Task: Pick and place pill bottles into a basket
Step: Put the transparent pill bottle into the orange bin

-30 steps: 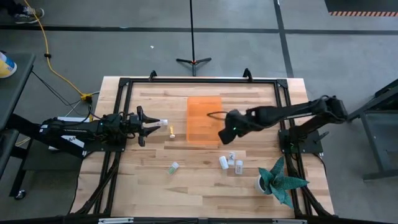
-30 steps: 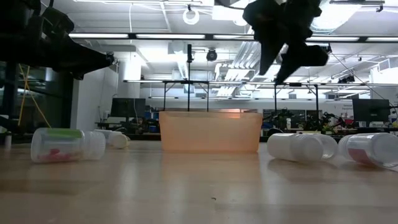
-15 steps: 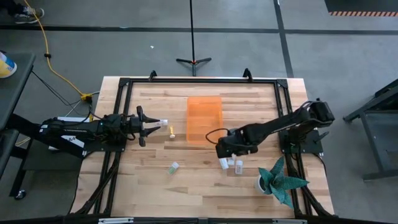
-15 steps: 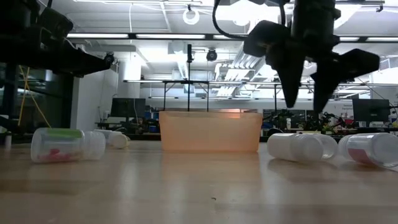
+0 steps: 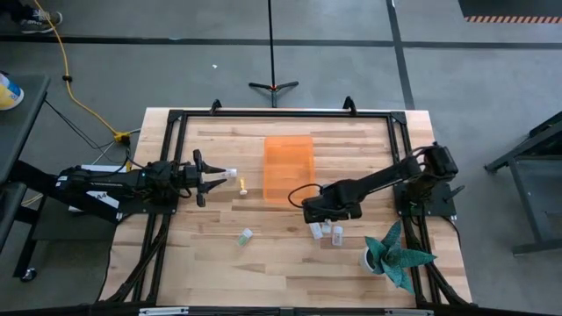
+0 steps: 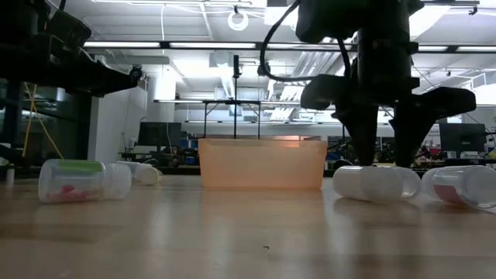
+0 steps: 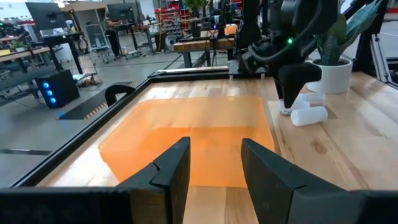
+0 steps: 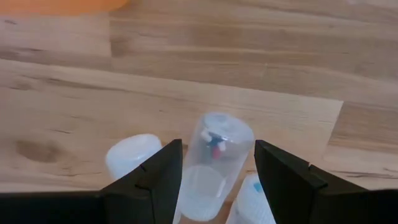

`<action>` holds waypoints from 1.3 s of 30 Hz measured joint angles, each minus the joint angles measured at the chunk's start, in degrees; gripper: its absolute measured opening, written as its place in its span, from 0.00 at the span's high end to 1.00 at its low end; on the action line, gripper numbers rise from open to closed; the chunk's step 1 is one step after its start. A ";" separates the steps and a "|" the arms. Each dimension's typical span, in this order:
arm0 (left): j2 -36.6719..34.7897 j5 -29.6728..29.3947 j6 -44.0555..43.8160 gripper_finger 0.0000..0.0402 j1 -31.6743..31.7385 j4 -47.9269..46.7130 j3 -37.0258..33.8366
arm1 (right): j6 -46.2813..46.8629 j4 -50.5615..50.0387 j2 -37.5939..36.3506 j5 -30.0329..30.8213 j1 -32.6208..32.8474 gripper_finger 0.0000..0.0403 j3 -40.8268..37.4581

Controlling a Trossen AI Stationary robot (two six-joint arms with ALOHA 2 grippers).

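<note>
Your right gripper (image 5: 314,217) has come down since a second ago: then it hung high beside the basket's right wall, half a second ago it was dropping toward the bottle cluster, and now it sits low over that cluster, just off the basket's (image 5: 289,168) near right corner. In the low view its fingers (image 6: 366,147) reach almost to the tabletop, straddling the white bottle (image 6: 377,184) lying on its side there. The right wrist view shows the jaws spread apart with a clear bottle (image 8: 212,163) lying between them, red bits visible inside it; whether the fingers touch it you cannot tell. A second white bottle (image 8: 132,160) lies just beside one finger, and a third (image 8: 249,200) peeks in beside the other.

Your left gripper (image 5: 204,176) is unchanged across all three moments: parked at the left side of the table, jaws apart, pointing toward the basket. The left wrist view confirms the gap, with the basket (image 7: 186,137) seen straight ahead through it.

Other bottles have not moved: an amber one (image 5: 243,185) just ahead of the left gripper, a white-capped one (image 5: 228,174) near its tip, a pale green one (image 5: 245,235) nearer the front edge. The plant (image 5: 393,253) stands beyond the right gripper toward the front right corner.
</note>
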 joint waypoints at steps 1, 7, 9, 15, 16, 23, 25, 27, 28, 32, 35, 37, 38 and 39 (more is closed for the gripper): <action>0.00 0.00 0.00 0.56 0.00 0.00 0.00 | -0.40 0.00 0.32 -0.04 -0.11 0.52 0.00; -0.01 0.00 0.00 0.56 0.00 0.00 0.00 | -2.32 -0.36 0.47 0.34 -0.18 0.52 -0.26; -0.01 0.02 0.00 0.56 0.00 0.00 -0.01 | -2.69 -0.99 0.47 0.44 -0.18 0.52 -0.28; 0.00 0.02 0.00 0.56 0.00 0.00 0.00 | -2.82 -1.63 0.63 1.66 -0.23 0.52 -0.28; 0.00 0.02 0.00 0.56 0.00 0.00 -0.01 | -2.80 -1.54 0.88 1.50 -0.31 0.52 -0.26; -0.01 0.04 0.00 0.56 0.00 0.00 -0.01 | -2.75 -1.47 4.18 -2.84 -0.59 0.52 -0.28; 0.00 0.07 0.00 0.56 0.00 0.00 0.00 | -2.75 -1.18 4.55 -3.18 -0.59 0.52 -0.26; 0.00 0.29 -0.01 0.56 0.02 0.00 -0.01 | -2.75 -1.07 4.67 -3.87 -0.62 0.52 -0.17; 0.00 0.39 0.00 0.56 0.02 0.00 -0.02 | -2.75 -1.04 4.67 -4.02 -0.62 0.52 -0.17; -0.01 0.37 0.00 0.56 0.02 0.00 0.00 | -2.75 -1.01 4.67 -4.76 -0.64 0.52 -0.17; 0.00 0.35 0.00 0.56 0.02 0.00 -0.01 | -2.73 -1.01 4.67 -5.30 -0.63 0.52 -0.17; 0.00 0.33 0.00 0.56 0.02 0.00 0.00 | -2.73 -1.04 4.67 -6.74 -0.68 0.52 -0.18; -0.01 0.31 -0.01 0.56 0.02 0.00 0.00 | -2.73 -1.12 4.67 -7.34 -0.73 0.52 -0.22; -0.02 0.31 -0.01 0.56 0.02 0.00 0.00 | -2.71 -1.30 4.67 -7.84 -0.79 0.52 -0.24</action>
